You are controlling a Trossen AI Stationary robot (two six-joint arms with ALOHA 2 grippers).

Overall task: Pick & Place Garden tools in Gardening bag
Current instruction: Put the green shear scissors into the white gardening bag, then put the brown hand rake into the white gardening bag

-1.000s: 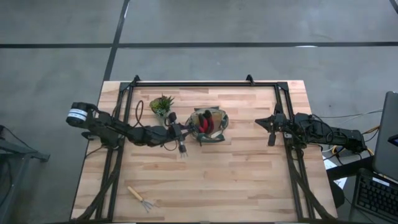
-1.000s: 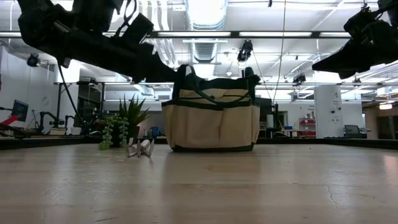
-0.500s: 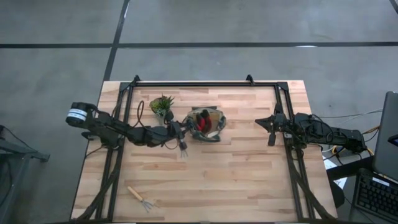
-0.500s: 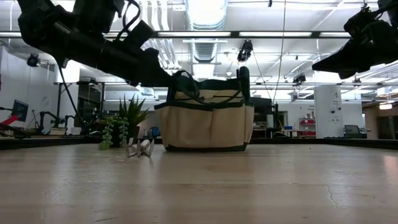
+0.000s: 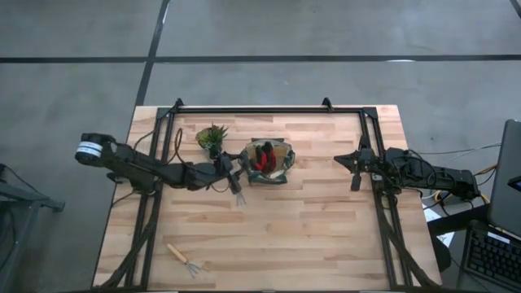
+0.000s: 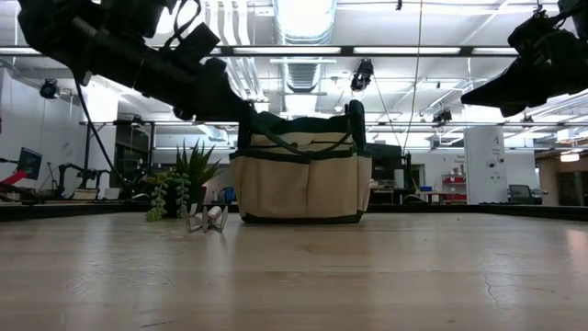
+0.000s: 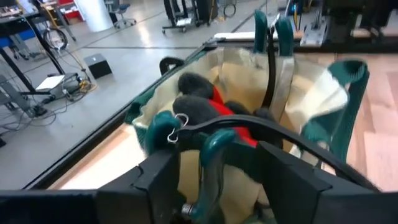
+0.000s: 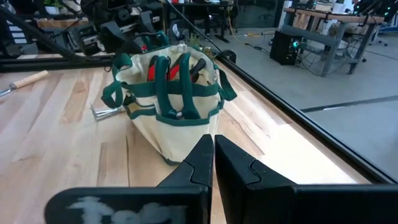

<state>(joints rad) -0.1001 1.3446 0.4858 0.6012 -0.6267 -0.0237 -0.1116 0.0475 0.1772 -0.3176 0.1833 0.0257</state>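
Fingers of the left gripper (image 7: 208, 180) are letting go of the green handle (image 7: 214, 146) of the gardening bag (image 5: 267, 162) after dragging it slightly leftward: over the last second the bag has shifted only a little across the table (image 5: 326, 236) toward the spiky plant (image 5: 212, 137) and the left arm's base. Inside the bag, the red-and-black glove (image 7: 211, 102) and dark-handled shears (image 8: 193, 67) are already lying. One wooden-handled fork (image 5: 238, 195) is lying just beside the bag, another fork (image 5: 184, 257) well apart near the front edge. Pulling the bag closer probably eases loading those two. Right gripper (image 8: 210, 163) is waiting with fingers pressed together.
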